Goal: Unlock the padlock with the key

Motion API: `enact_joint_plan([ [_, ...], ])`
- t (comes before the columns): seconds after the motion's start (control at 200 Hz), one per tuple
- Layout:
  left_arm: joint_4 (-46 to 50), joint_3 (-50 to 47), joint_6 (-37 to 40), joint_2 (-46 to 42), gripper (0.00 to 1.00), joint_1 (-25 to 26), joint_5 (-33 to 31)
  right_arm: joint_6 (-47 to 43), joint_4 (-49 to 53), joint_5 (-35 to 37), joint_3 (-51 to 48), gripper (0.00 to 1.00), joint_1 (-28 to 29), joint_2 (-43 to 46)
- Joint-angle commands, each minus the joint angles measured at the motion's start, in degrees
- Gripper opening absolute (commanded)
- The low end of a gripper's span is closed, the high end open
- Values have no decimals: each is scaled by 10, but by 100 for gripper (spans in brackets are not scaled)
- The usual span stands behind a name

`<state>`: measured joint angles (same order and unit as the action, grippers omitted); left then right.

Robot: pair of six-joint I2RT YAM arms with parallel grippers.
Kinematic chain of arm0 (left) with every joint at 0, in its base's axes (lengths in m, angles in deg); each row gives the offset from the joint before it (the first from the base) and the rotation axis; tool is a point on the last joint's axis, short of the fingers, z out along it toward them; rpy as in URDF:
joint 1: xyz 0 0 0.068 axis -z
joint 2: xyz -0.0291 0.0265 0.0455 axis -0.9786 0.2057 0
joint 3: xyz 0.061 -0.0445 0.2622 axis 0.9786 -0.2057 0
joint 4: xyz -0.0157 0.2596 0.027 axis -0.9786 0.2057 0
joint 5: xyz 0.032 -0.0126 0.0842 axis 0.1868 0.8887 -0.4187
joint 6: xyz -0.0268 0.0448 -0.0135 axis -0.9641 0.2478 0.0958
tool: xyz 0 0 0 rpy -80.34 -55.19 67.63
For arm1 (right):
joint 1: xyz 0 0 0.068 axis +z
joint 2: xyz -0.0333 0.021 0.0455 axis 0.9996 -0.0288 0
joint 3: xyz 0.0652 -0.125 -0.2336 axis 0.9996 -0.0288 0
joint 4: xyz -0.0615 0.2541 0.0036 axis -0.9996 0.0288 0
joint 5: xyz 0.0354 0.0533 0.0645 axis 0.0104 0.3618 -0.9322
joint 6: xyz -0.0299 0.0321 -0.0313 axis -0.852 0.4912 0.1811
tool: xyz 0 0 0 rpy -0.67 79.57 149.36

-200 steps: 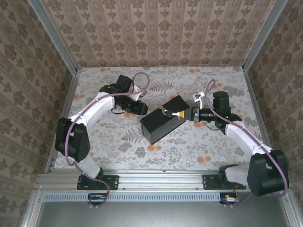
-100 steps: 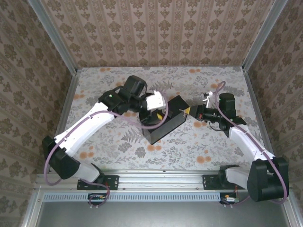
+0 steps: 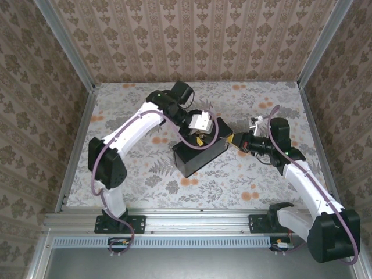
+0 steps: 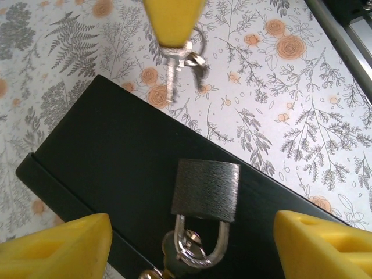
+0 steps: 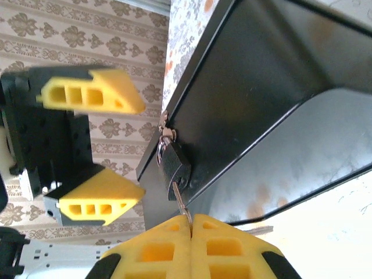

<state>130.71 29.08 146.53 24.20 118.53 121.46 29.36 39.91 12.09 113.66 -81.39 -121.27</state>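
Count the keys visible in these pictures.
2, both at the tip of the shut right gripper, beyond the black box: a long key and a smaller key beside it. More may be hidden behind them.

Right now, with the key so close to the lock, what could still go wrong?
1. The left gripper stands open either side of the padlock, not clamped. A push from the key could swing the lock away.
2. In the left wrist view the key, pinched in the right gripper, sits to one side of the padlock's middle, so it may miss the keyhole.
3. The spare keys dangling beside it could snag on the black box.
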Motion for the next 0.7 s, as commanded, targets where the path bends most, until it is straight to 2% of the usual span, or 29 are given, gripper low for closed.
enact_joint_plan([
  [0.0, 90, 51, 47, 33, 74, -3, 53, 1, 43, 24, 17, 0, 9, 2],
  [0.095, 119, 81, 51, 63, 74, 4, 53, -4, 75, 54, 21, 0, 9, 11],
  [0.335, 157, 122, 50, 106, 72, 12, 55, -4, 82, 50, 18, 0, 9, 26],
  [0.695, 149, 121, 25, 123, 58, 21, 65, 26, 41, 3, 11, 0, 11, 22],
])
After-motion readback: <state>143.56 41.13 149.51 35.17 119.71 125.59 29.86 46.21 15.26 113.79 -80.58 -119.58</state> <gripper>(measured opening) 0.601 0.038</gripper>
